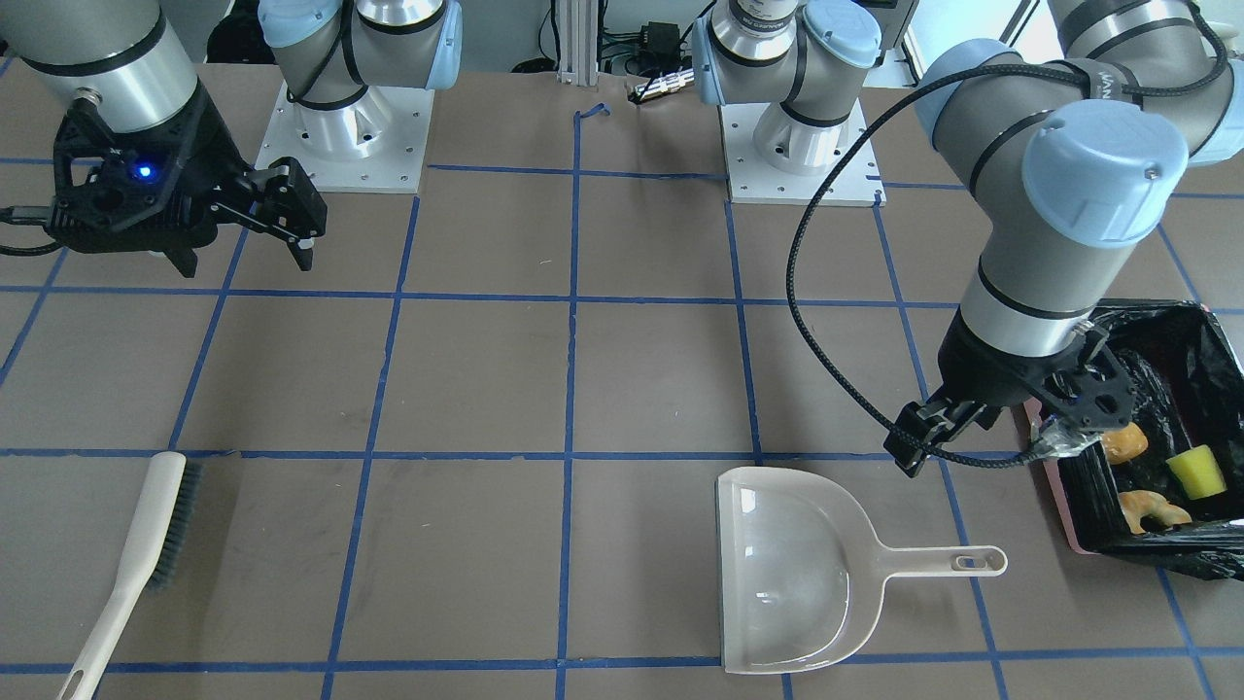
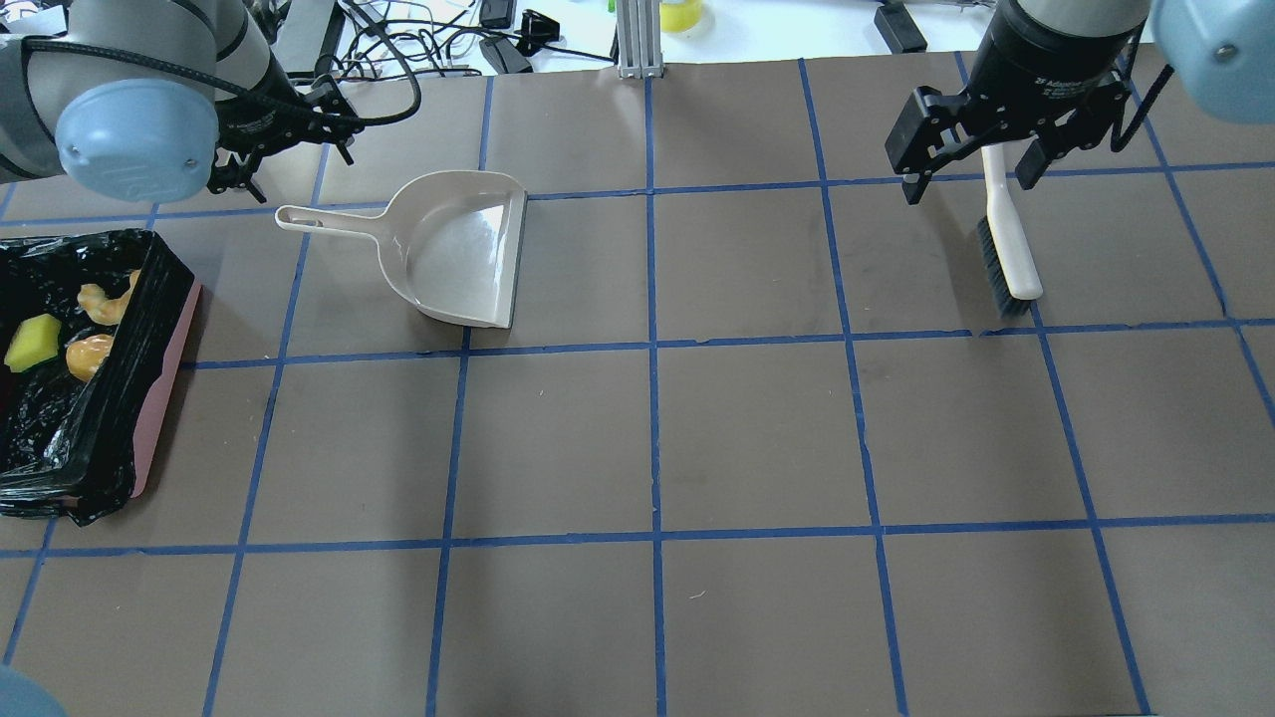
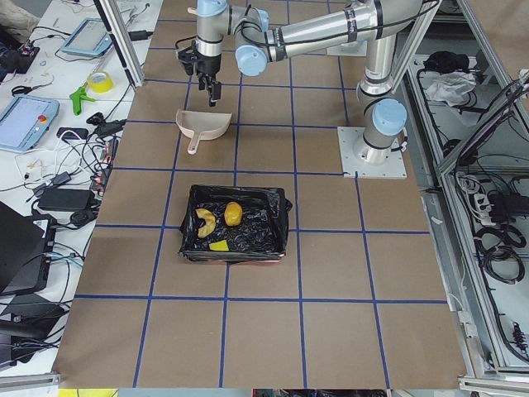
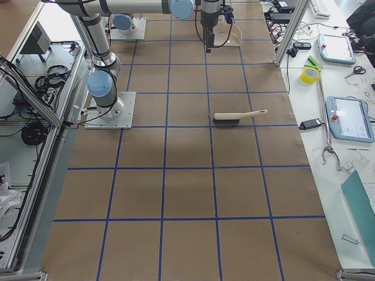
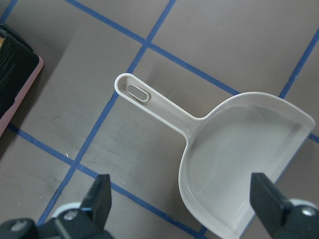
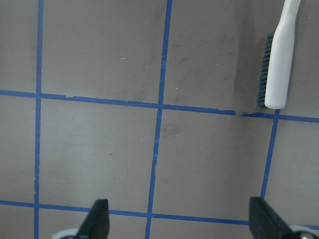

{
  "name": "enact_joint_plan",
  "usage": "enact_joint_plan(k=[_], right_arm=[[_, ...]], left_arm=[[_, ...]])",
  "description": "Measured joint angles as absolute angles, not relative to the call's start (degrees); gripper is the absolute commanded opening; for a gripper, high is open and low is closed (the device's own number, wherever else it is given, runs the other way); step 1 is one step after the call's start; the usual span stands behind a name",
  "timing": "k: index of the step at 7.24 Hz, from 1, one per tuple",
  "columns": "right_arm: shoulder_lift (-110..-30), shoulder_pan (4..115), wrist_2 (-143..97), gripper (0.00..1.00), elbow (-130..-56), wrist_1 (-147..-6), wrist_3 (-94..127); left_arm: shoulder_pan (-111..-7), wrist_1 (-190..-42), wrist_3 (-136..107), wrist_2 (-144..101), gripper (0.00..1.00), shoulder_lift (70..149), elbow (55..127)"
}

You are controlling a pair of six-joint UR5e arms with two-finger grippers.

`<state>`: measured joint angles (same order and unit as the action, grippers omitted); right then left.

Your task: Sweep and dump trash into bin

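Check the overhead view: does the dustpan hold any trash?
No, the dustpan is bare inside; the three trash pieces lie in the bin.

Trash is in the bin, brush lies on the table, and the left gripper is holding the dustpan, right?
No. The left gripper is open, holding nothing; the dustpan lies free on the table, as the left wrist view shows. The trash in the bin and brush on the table are right.
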<state>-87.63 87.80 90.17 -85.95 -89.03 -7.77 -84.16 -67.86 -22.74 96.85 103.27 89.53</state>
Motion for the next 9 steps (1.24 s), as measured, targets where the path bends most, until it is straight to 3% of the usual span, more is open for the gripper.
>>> enact_joint_plan(k=[5,9], right_arm=[[-87.65,87.79,89.94,1.00,-86.68,-89.11,-7.72],[-87.70,87.74,89.83,1.00,-86.83,-89.25,-7.72]], left_arm=[[-87.06,-82.73,-4.43,93.33,1.00,93.64,89.14],[-89.44,-84.22,-0.43,90.86,1.00,91.84,90.76]])
